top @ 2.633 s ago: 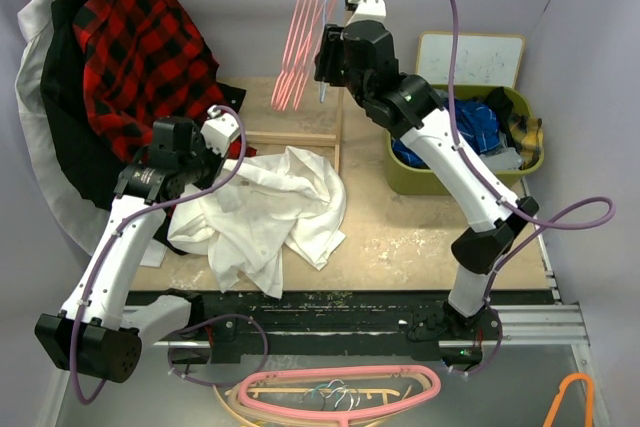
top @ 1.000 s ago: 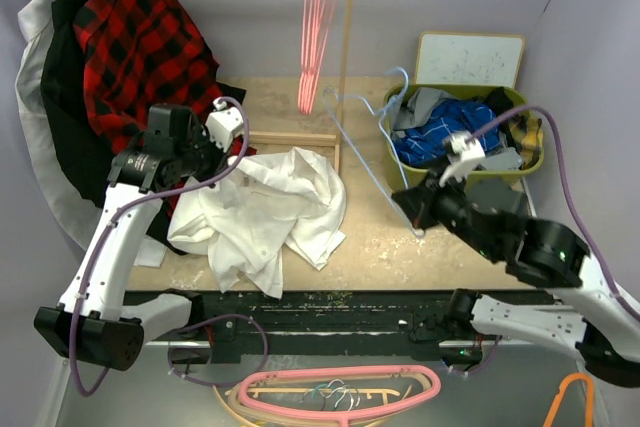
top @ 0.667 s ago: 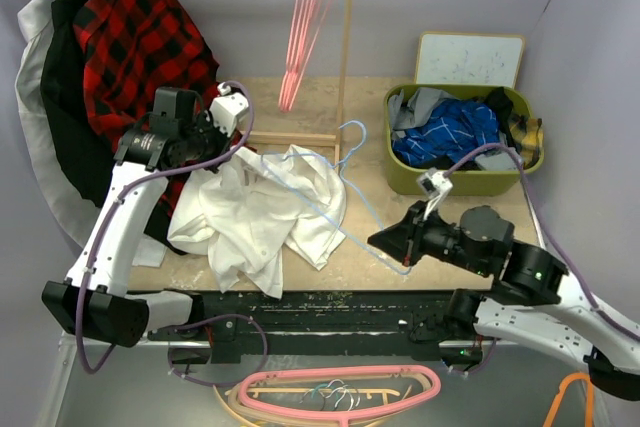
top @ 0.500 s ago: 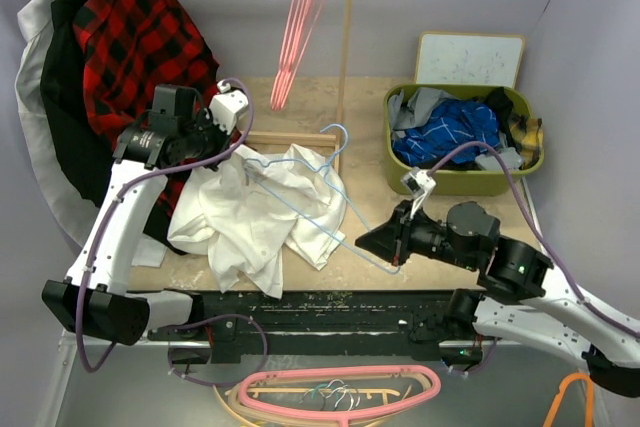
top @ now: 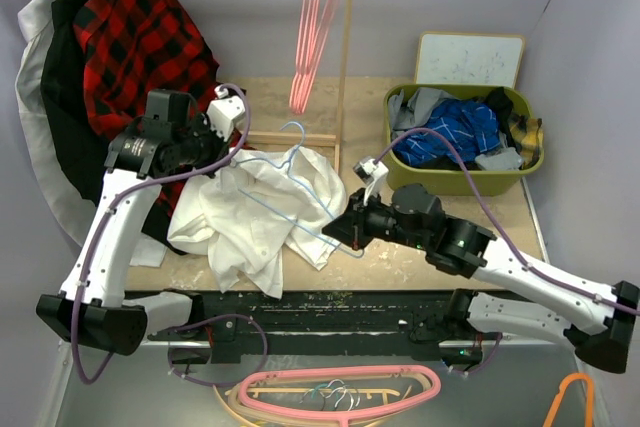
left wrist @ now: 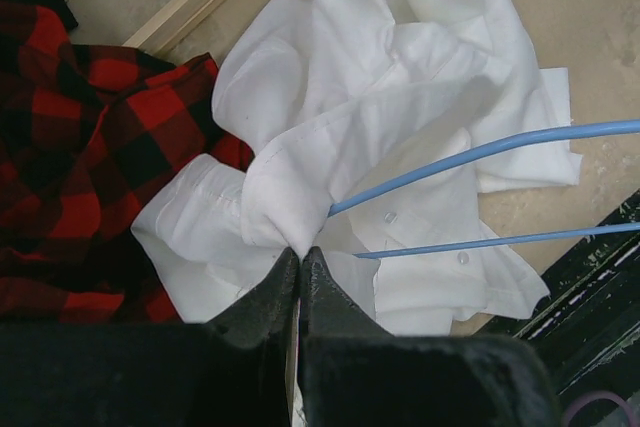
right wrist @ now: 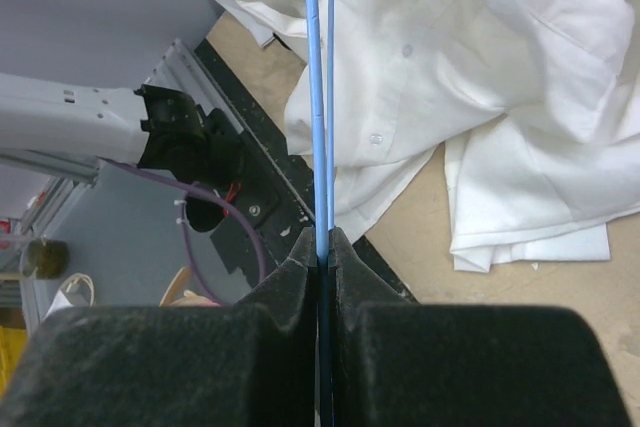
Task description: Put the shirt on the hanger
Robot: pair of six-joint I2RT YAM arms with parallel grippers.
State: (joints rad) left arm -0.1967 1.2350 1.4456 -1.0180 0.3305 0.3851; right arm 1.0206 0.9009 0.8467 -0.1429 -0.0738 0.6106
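Left jaws pinched crumpled white cloth shirt point(left wrist: 400, 97), right jaws clamped light-blue wire hanger point(right wrist: 315, 97), tip under a fold; shoulders not yet threaded

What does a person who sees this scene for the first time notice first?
A crumpled white shirt lies in the middle, pinched by the left gripper. The right gripper holds a light-blue hanger across it. A red-and-black plaid shirt hangs at the back left.
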